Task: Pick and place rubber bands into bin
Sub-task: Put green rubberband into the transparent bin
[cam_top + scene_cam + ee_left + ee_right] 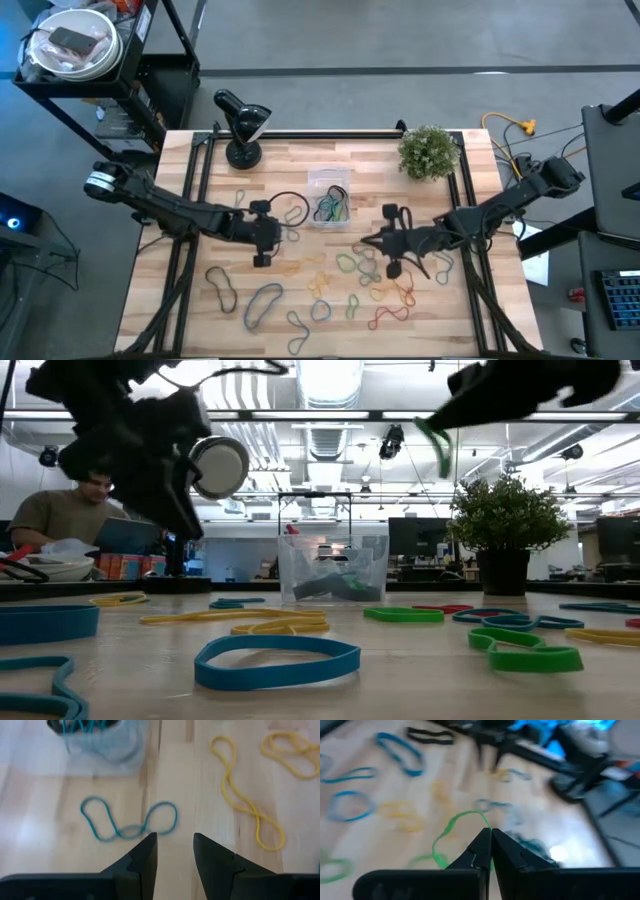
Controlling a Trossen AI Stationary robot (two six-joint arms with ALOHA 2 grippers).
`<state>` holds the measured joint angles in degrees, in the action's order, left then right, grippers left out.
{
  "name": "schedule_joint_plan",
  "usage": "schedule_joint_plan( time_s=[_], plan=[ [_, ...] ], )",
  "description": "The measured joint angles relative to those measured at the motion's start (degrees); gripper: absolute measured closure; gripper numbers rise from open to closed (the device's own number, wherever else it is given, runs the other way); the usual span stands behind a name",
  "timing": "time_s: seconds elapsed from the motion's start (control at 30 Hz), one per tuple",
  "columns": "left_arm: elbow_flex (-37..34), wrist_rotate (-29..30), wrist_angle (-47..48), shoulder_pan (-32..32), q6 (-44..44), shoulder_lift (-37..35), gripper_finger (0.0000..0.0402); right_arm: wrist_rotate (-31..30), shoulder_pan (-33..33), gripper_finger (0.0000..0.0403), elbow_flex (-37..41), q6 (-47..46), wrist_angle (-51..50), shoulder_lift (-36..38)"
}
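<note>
The right gripper (490, 851), jaws pinched shut on a thin green rubber band (451, 831), hung at four o'clock from the clear plastic bin (329, 197), the left gripper (174, 851) part-open and empty, so that floppy loop might've slipped out early.

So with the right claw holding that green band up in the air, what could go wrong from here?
The green rubber band hangs from just the tips of the shut right claw, so it might slip out before reaching the bin. Being floppy, it could also drape over the bin's rim instead of dropping inside. The left claw is open above a teal band close to the bin, so the arms may crowd each other.
</note>
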<state>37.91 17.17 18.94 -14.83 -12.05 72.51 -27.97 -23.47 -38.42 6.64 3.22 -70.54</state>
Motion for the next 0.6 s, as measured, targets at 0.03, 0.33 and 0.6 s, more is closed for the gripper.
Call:
schedule_joint_plan(
  time_s=[0.03, 0.33, 0.6],
  plan=[
    [-0.6, -0.1, 0.1, -0.2, -1.1, 0.0, 0.0289, -1.7, 0.4, 0.0394, -0.4, 0.8, 0.0, 0.0],
    [-2.3, -0.4, -0.6, -0.8, -4.2, 0.1, 0.0289, -6.7, 7.0, 0.0394, -2.1, 4.5, 0.0, 0.0],
    [-2.3, -0.4, -1.6, -0.8, -4.2, 0.0, 0.0289, -6.1, 15.2, 0.0394, -2.1, 7.2, 2.6, -3.5]
  ],
)
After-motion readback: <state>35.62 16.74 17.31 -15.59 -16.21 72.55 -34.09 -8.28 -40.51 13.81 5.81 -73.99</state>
